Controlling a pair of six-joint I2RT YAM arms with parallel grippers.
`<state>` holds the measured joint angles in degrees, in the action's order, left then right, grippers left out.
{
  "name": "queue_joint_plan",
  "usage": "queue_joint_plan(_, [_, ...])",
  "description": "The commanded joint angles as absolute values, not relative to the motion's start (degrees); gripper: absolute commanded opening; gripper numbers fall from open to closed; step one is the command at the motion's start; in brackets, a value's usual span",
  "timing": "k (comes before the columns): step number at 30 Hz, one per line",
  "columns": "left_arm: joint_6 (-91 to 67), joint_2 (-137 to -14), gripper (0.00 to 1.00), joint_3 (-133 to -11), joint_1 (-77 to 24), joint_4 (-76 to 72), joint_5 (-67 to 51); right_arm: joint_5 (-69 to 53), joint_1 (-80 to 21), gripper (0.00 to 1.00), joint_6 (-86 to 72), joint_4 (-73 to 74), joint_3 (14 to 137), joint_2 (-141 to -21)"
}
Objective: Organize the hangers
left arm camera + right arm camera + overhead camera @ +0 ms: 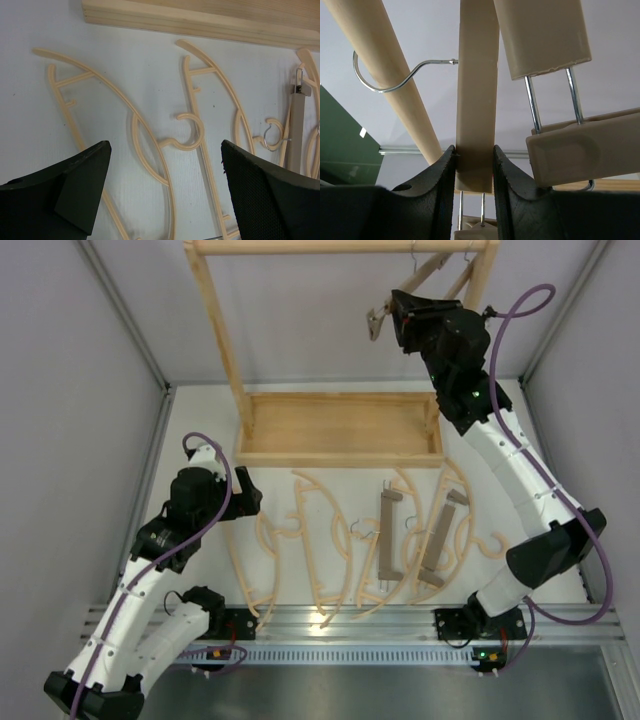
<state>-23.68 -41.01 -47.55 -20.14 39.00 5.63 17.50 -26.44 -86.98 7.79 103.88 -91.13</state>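
There are four pale curved hangers (131,111). Four straight clamp hangers show as well: two on the table (200,430) (385,537) (438,538) and two at the rail (476,100) (540,35). One wooden rack (340,455) stands behind them.

The curved hangers (125,102) are pale peach-cream; the clamp bar (477,100) is dull beige-grey, its wire hook (432,62) bright silver; the rack rail (390,75) is light honey wood; the table (200,420) is white, finely textured; the left arm (150,630) and right arm (520,470) are white with black joints and purple cables (520,300); the left gripper (165,150) and right gripper (475,200) are matt black with cross-hatched pads.
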Motion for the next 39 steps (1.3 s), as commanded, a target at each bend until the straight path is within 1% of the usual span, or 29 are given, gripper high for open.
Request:
queue_joint_plan(1, [-23.7, -40.7, 0.95, -47.3, -20.5, 36.4, 6.2, 17.9, -25.5, 0.23, -85.6, 6.3, 103.8, -87.5])
queue_joint_plan(7, [-23.7, -40.7, 0.95, -47.3, -20.5, 36.5, 6.2, 17.4, -25.6, 0.43, -83.8, 5.4, 102.1, -85.1])
queue_joint_plan(9, [-23.7, -40.5, 0.95, -47.3, -20.6, 36.5, 6.3, 16.9, -25.6, 0.46, -83.4, 4.9, 101.9, -84.6])
queue_joint_plan(23, [-23.9, -40.2, 0.95, -47.3, -20.9, 36.6, 6.6, 13.3, -25.9, 0.55, -80.0, 6.8, 99.9, -80.8])
queue_joint_plan(32, [-23.9, -40.1, 0.95, -47.3, -21.0, 36.5, 6.8, 8.6, -25.9, 0.61, -77.2, 6.7, 96.2, -77.0])
queue_joint_plan(35, [-23.9, -40.0, 0.95, -47.3, -20.9, 36.5, 6.7, 5.6, -25.8, 0.63, -76.4, 5.8, 94.9, -75.8])
queue_joint_plan(39, [-23.9, -40.0, 0.95, -47.3, -21.0, 36.5, 6.8, -2.5, -25.8, 0.65, -74.9, 5.4, 93.6, -73.5])
